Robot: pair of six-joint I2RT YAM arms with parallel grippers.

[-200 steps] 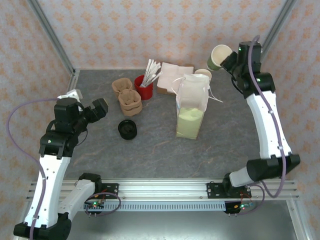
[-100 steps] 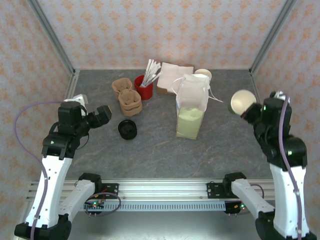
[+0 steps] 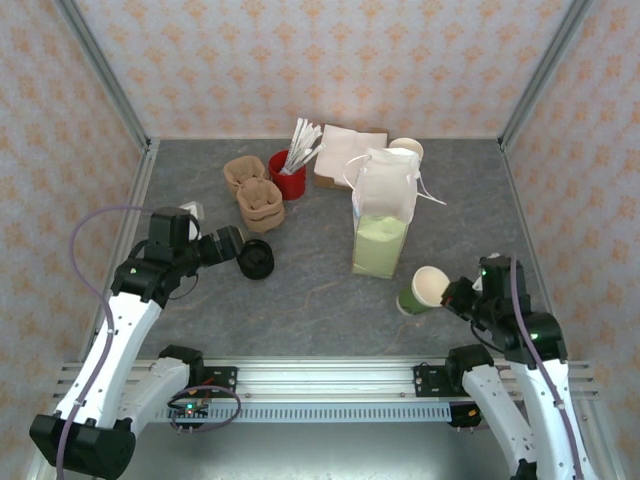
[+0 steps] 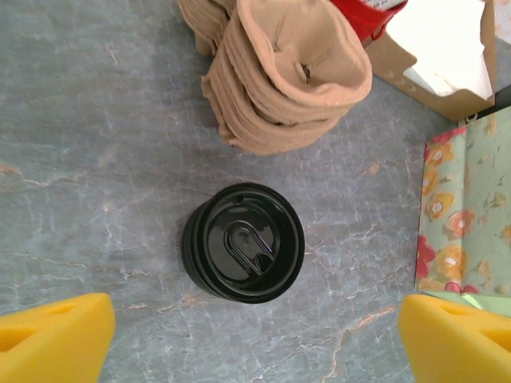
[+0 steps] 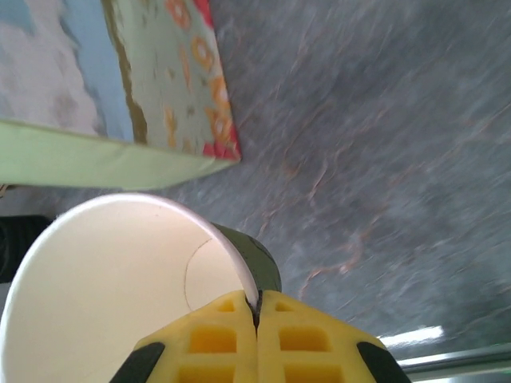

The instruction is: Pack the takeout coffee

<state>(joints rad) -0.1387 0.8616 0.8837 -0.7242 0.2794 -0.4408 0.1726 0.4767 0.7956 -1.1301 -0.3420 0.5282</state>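
Observation:
The takeout coffee cup (image 3: pixel 425 290), dark olive outside and cream inside, has no lid on it. It tilts low over the table at the front right, near the foot of the bag. My right gripper (image 3: pixel 458 296) is shut on its rim; in the right wrist view the yellow fingers (image 5: pixel 215 339) pinch the cup wall (image 5: pixel 120 279). My left gripper (image 3: pixel 232 250) is open just left of a stack of black lids (image 3: pixel 255 258). In the left wrist view the lids (image 4: pixel 243 242) lie ahead of the gripper (image 4: pixel 254 331), and nothing sits between the yellow fingertips (image 4: pixel 52 335).
A tall green-bottomed takeout bag (image 3: pixel 383 215) stands mid-table. Behind it are a stack of lidless cups (image 3: pixel 406 149) and a napkin box (image 3: pixel 345 150). Brown pulp cup carriers (image 3: pixel 255 195) and a red cup of stirrers (image 3: pixel 287 175) sit behind the lids.
My right arm has swung from the back right corner down to the front right, carrying the cup. My left gripper has moved right and down toward the black lids.

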